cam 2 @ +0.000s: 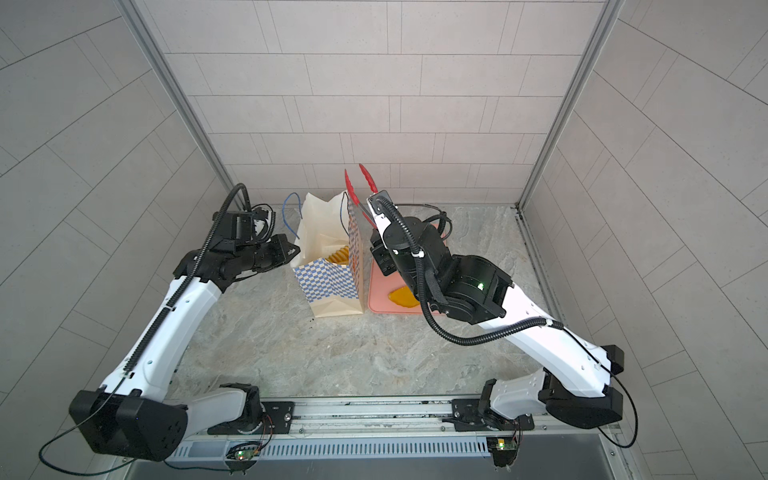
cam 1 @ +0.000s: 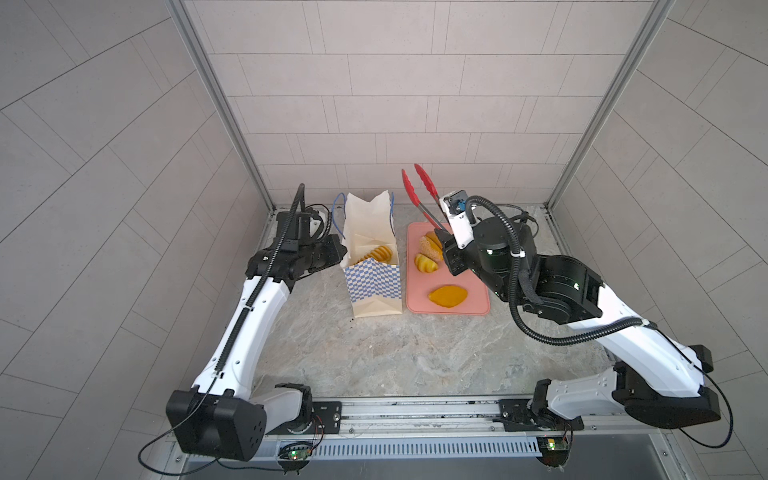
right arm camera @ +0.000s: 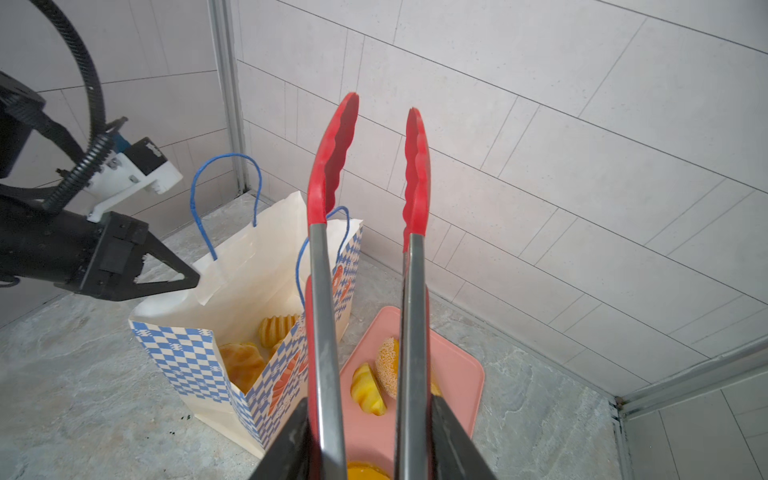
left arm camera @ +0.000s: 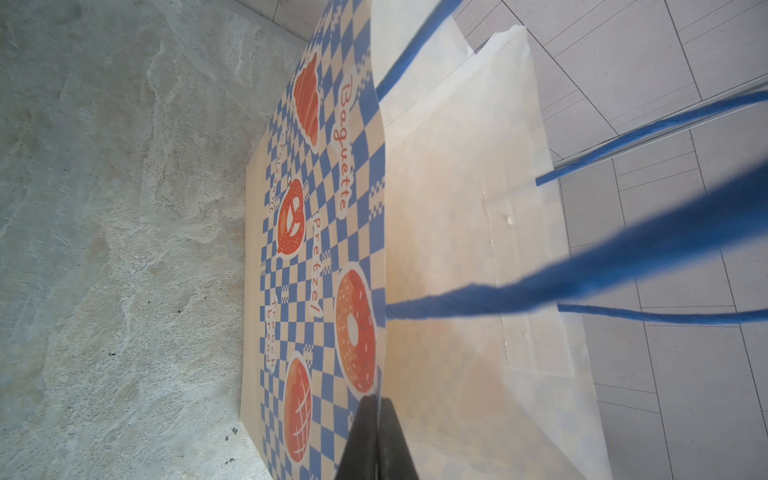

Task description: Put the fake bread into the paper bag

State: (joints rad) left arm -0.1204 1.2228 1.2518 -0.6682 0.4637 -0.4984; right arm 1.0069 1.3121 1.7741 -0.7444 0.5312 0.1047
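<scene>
The checkered paper bag [cam 1: 372,286] [cam 2: 328,282] [right arm camera: 187,357] stands open left of the pink tray. My left gripper [left arm camera: 377,401] [cam 1: 341,251] is shut on its rim at the left side. Two pieces of fake bread [right arm camera: 243,363] [right arm camera: 276,328] lie inside it. On the tray lie a sesame bun [right arm camera: 386,365] [cam 1: 428,248], a braided piece [right arm camera: 365,390] [cam 1: 426,264] and an oval loaf [cam 1: 448,296] [cam 2: 401,297]. My right gripper [right arm camera: 370,401] [cam 1: 446,245] is shut on the red tongs [right arm camera: 332,166] [cam 1: 419,191]. They point up at the back wall, tips apart and empty.
The pink tray [cam 1: 473,286] [right arm camera: 457,365] lies right of the bag on the marble table [cam 1: 374,353]. The bag's blue cord handles [right arm camera: 226,199] stand up above its mouth. The tiled back wall [cam 1: 395,124] is close behind the bag and tray.
</scene>
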